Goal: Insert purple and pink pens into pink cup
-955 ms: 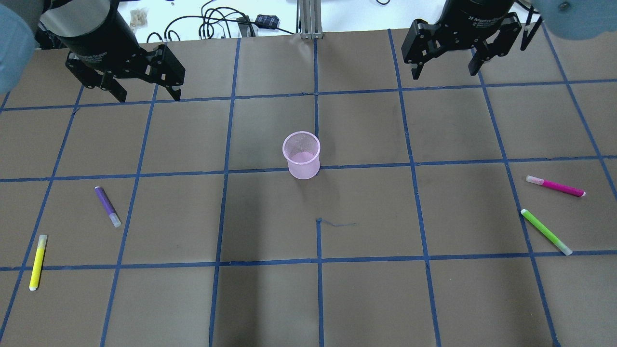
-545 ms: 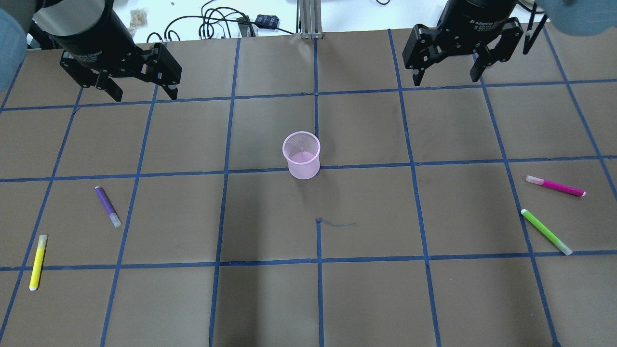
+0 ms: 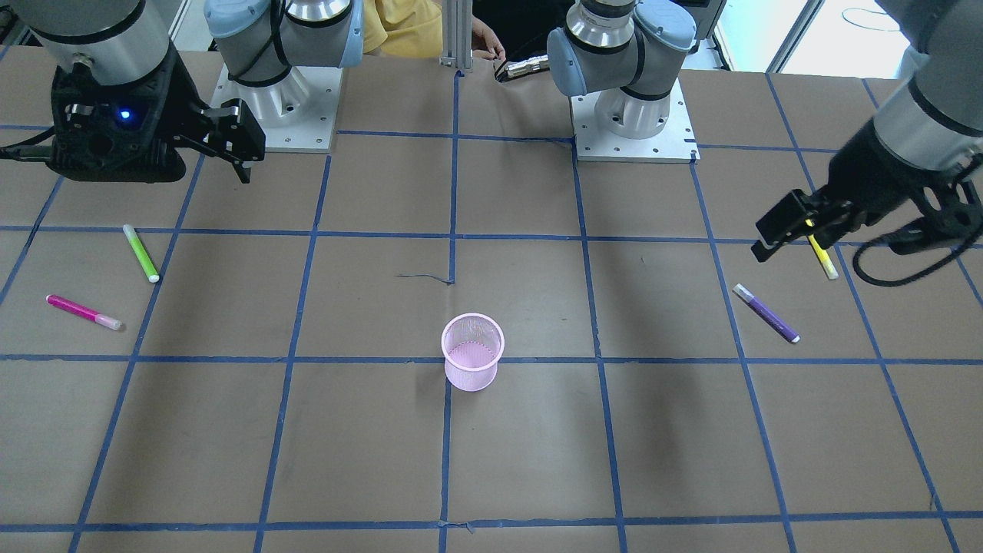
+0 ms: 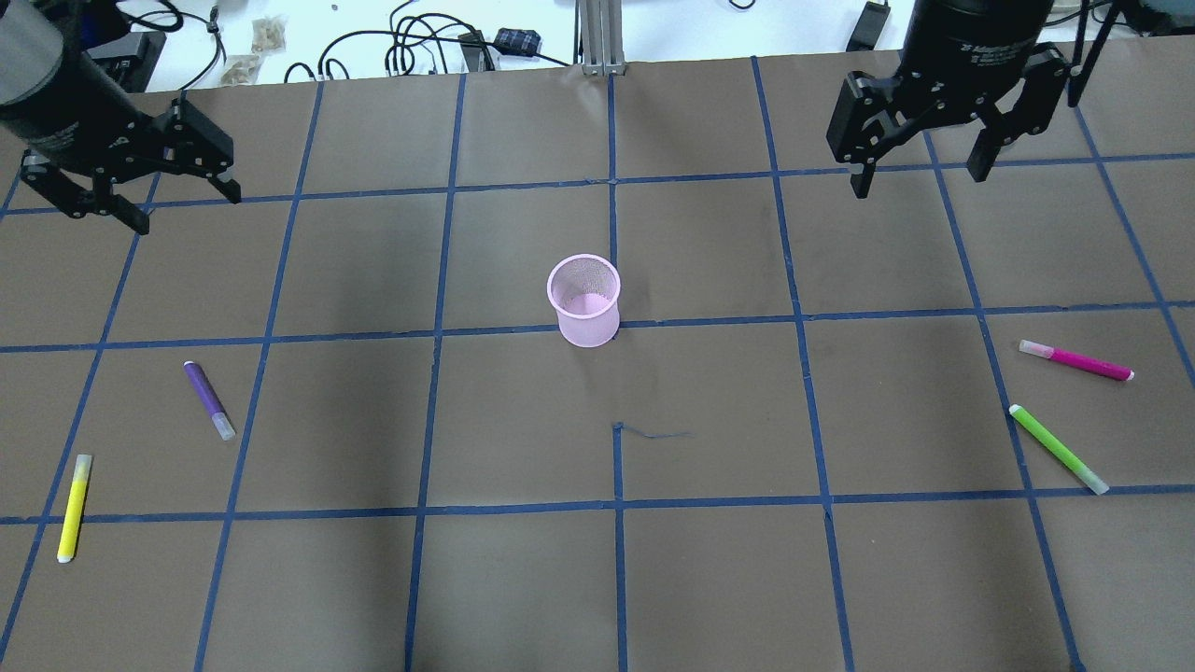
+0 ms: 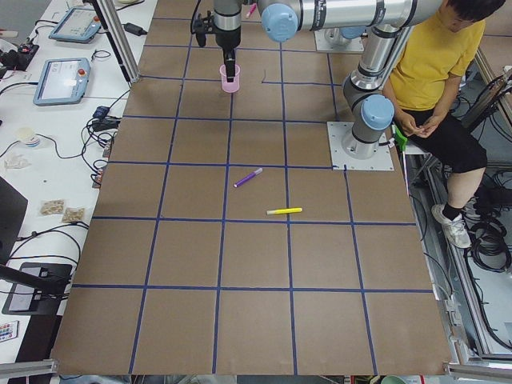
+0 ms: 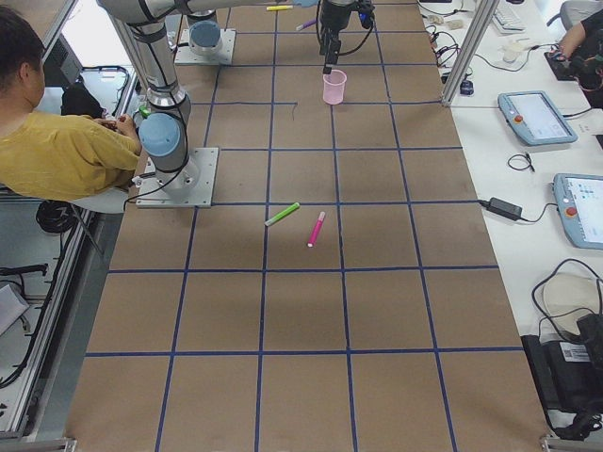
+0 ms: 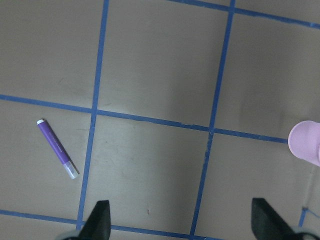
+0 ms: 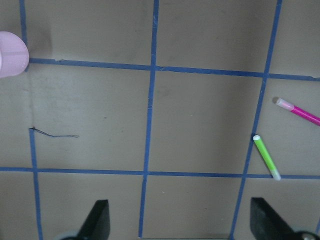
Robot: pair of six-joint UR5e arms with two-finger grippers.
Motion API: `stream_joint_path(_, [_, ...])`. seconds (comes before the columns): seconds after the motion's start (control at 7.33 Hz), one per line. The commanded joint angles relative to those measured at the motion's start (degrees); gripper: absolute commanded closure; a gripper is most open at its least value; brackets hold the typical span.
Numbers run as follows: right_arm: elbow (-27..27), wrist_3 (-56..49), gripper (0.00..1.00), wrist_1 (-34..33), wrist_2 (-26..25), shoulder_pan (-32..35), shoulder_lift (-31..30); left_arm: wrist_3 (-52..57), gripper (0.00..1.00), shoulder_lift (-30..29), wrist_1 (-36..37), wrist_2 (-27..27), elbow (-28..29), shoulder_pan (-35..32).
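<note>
- The pink cup (image 4: pixel 585 303) (a mesh one) stands upright near the middle of the brown surface (image 4: pixel 709 569). Its base sits on a blue tape line.
- The purple pen (image 4: pixel 207 399) lies flat on the robot's left side of the surface, well apart from the cup. Its clear cap end points toward the robot.
- A yellow pen (image 4: pixel 74 507) lies near the purple one, closer to the left edge.
- The pink pen (image 4: pixel 1075 360) lies flat on the right side, also well apart from the cup. A green pen (image 4: pixel 1058 449) lies near it, on the robot's side.
- The left end effector (image 4: pixel 187 213) hangs above the far-left part of the surface with its jaws spread wide, and it holds nothing. It is well apart from the purple pen.
- The right end effector (image 4: pixel 918 183) hangs above the far-right part, also spread wide and gripping nothing. It is well apart from the pink pen.
</note>
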Motion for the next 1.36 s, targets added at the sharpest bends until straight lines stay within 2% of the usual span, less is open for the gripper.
stream_joint_path(0.0, [0.3,-14.2,0.00,-0.1,-0.1,-10.0,0.2,1.2,0.00,-4.0,2.1,-1.4,-3.8,8.1])
stream_joint_path(0.14, [0.9,-21.0,0.00,-1.3,-0.1,-15.5,0.6,3.5,0.00,-6.3,3.9,-1.4,-5.9,10.6])
stream_joint_path(0.41, [6.3,-39.6,0.00,-8.5,1.5,-24.4,1.3,3.6,0.00,-8.9,7.6,-1.5,-8.6,16.0])
stream_joint_path(0.68, [15.8,-56.5,0.00,-21.3,1.5,-34.0,1.3,3.0,0.00,-12.6,8.5,-1.5,-9.7,16.5])
stream_joint_path(0.95, [25.0,-74.5,0.00,-33.0,4.4,-39.3,1.4,3.0,0.00,-19.4,14.7,-0.8,-9.6,16.4])
stream_joint_path(1.09, [29.2,-82.0,0.00,-37.8,7.4,-41.9,2.2,1.6,0.00,-22.6,17.2,-0.8,-9.4,16.4])
stream_joint_path(1.23, [32.0,-92.6,0.00,-41.7,14.9,-45.5,4.1,0.2,0.00,-23.5,17.9,-1.3,-8.7,16.4])
